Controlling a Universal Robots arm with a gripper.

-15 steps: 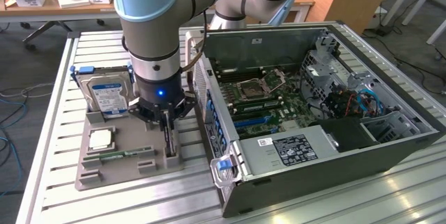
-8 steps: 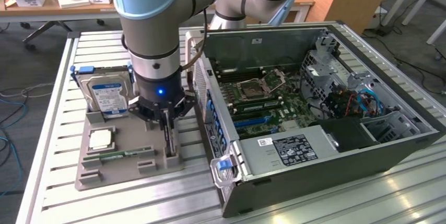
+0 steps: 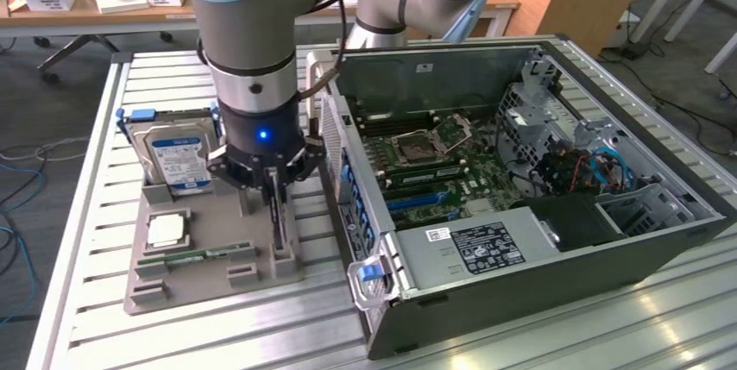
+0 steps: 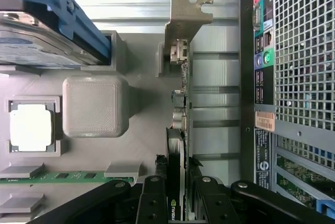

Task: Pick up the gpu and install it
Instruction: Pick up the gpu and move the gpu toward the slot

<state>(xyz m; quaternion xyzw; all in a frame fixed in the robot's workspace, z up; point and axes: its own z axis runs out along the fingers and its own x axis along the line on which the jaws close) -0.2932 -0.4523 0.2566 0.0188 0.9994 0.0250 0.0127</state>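
The claw (image 3: pixel 274 193) stands straight down over the grey holder tray (image 3: pixel 196 288) on the bench (image 3: pixel 645 327). Its fingers (image 4: pixel 154 195) are drawn in against both faces of the gpu (image 3: pixel 278 228), so it looks clamped on the card at a middling width.

The gpu (image 4: pixel 182 103) stands on edge directly beneath the claw (image 4: pixel 178 203). Its silver bracket (image 4: pixel 184 20) is at the end farthest from the fingers in the wrist view. The card's lower edge appears to be rising out of the tray's slots, so I judge the grasp made and the lift begun.

The open computer case (image 3: pixel 553 284) lies just beside the claw, towards the exterior view's right. Its motherboard (image 3: pixel 450 163) is exposed, and no card is seated in it. On the claw's other side the hard drive (image 3: pixel 179 159), the processor (image 3: pixel 167 230) and the memory stick (image 3: pixel 196 255) rest in the tray, untouched.

Carrying the card across and installing it remain undone
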